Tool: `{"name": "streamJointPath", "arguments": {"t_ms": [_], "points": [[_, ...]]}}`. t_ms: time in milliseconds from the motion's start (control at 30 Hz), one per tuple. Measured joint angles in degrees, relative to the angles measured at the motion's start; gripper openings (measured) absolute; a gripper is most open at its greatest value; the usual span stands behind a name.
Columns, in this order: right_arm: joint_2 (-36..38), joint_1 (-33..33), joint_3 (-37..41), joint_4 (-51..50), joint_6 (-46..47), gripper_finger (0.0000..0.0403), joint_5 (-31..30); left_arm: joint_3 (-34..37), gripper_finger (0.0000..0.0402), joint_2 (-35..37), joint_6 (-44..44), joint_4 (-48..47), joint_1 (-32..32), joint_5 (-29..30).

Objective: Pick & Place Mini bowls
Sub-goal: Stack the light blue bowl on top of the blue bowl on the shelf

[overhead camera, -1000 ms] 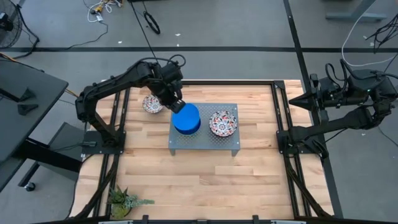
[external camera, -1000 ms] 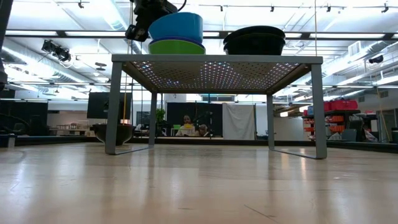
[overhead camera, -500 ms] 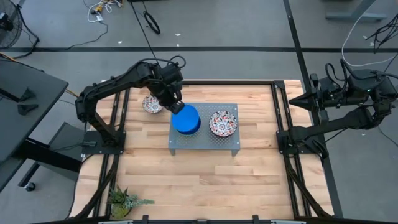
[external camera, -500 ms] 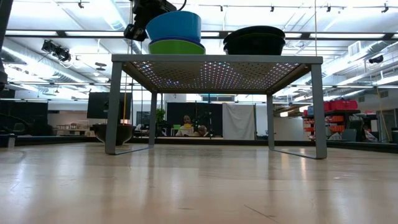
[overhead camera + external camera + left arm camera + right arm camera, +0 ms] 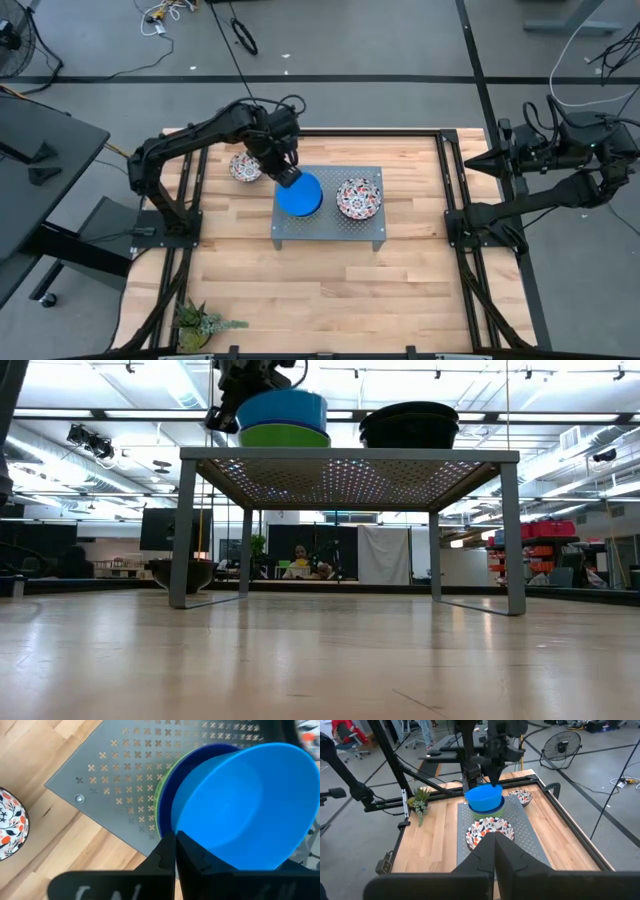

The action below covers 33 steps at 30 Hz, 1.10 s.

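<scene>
The left pincer (image 5: pixel 288 178), just above centre in the high view, is gripping the rim of the bright blue bowl (image 5: pixel 299 194), which is sitting in the dark blue bowl inside the green bowl (image 5: pixel 284 436) atop the grey tray (image 5: pixel 330 222). The right pincer (image 5: pixel 494 840) is resting clenched off the bench's right edge.

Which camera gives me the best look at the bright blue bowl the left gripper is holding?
The left wrist view: the bright blue bowl fills the frame, rim pinched by the shut left gripper, sitting in the stack. The high view shows only its top, the low view its side profile over the green bowl, and the right wrist view shows it small.
</scene>
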<state>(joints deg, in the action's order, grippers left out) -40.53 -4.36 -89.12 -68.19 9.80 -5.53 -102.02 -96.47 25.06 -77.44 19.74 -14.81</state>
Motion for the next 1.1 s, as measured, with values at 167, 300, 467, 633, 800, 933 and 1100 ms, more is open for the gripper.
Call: {"name": "streamJointPath", "arguments": {"t_ms": [167, 300, 467, 633, 800, 933, 1100], "points": [[0.0, 0.02, 0.0, 0.01, 0.0, 0.0007, -0.01, 0.0, 0.0004, -0.73, -0.3, -0.07, -0.1, -0.27], [0.01, 0.01, 0.0, 0.0, 0.0, 0.0007, -0.01, 0.0, 0.0003, -0.93, -0.3, 0.39, -0.09, -0.34], [0.0, 0.0, 0.0, 0.01, 0.0, 0.0007, -0.01, 0.02, 0.0007, -1.09, -0.33, 0.13, -0.1, -0.46], [0.01, 0.01, 0.0, 0.01, 0.0, 0.0007, 0.0, 0.0, 0.0012, -1.09, -0.31, 0.37, -0.1, -0.46], [0.0, 0.02, 0.0, 0.01, 0.0, 0.0006, 0.01, 0.0, 0.0025, -1.09, -0.26, 0.37, -0.1, -0.46], [0.01, 0.02, 0.0, 0.0, 0.0, 0.0007, -0.01, 0.0, 0.0042, -1.09, -0.26, 0.38, -0.1, -0.48], [0.01, 0.02, 0.0, 0.01, 0.0, 0.0007, -0.01, 0.0, 0.0066, -1.09, 0.04, 0.39, -0.1, -1.79]]}}
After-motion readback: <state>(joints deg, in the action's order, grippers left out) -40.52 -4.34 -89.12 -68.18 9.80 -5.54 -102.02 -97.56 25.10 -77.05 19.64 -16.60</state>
